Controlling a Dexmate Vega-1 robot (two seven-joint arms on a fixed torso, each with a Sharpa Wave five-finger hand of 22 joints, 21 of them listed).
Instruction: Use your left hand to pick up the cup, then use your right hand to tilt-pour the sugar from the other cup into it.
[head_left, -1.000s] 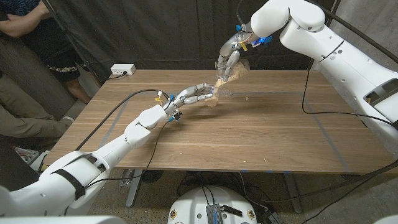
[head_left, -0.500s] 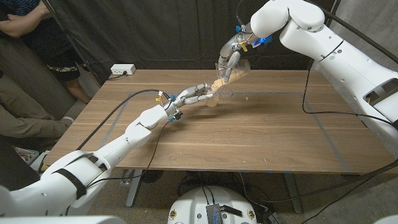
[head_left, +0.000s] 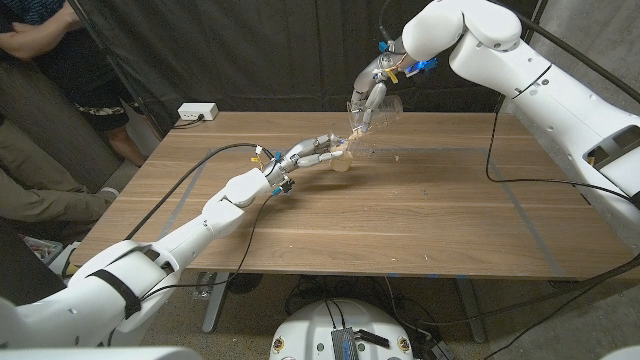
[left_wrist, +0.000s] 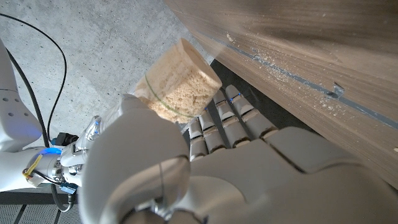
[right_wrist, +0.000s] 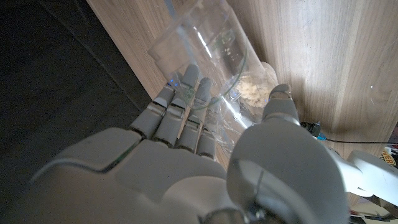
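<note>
The left hand (head_left: 318, 150) grips the receiving cup (left_wrist: 180, 84) well above the wooden table (head_left: 400, 210), near its far middle, fingers wrapped round the clear wall; the left wrist view shows it well filled with pale brown sugar. The right hand (head_left: 371, 97) holds the other cup (right_wrist: 202, 53) just above it, tipped steeply mouth-down, and in the right wrist view that cup looks nearly empty, with only a small clump of sugar (right_wrist: 254, 89) near the lower lip. Judging by that, the pour is close to done. The main risk from here is spilling: a few grains already seem to lie on the wood near the cups (small pale flecks in the head view, hard to be sure of), and if the two rims drift apart, or the lower cup tilts in the left hand's grip, the last of the sugar would fall onto the table. The clear plastic is thin-looking, so a harder squeeze could buckle it. Whether the two rims touch cannot be told, since the fingers of both hands cover the meeting point. The receiving cup's base shows below the left hand's fingers, but how the right thumb sits on the upper cup is only partly visible.
</note>
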